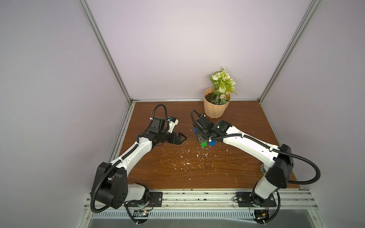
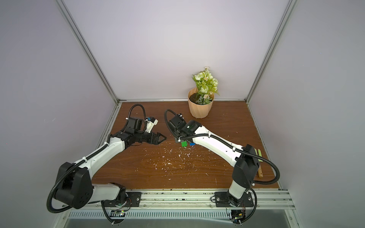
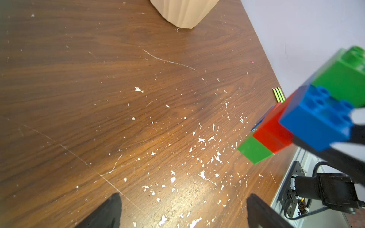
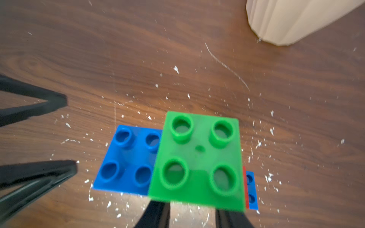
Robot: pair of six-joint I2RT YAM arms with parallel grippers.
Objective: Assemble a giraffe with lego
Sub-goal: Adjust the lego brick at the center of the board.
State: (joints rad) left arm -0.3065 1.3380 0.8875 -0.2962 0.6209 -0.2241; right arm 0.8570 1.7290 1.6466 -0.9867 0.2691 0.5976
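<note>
My right gripper (image 4: 192,206) is shut on the giraffe (image 3: 308,122), holding it by the red part just under the blue head brick (image 4: 128,159). A green brick (image 4: 199,158) tops that head. Below it come the red body (image 3: 272,136) and a green leg (image 3: 254,150), which points down at the wooden table (image 1: 197,177). The legs do not touch the table. In both top views only green (image 1: 204,144) (image 2: 184,143) and blue bits show under the right wrist. My left gripper (image 1: 183,138) (image 3: 184,199) stands open and empty, a short way left of the giraffe.
A beige flower pot (image 1: 216,106) (image 3: 183,11) stands at the back behind the right wrist. A green fork with a wooden handle lies by the right wall. White flecks are scattered over the table's middle. Walls close in three sides.
</note>
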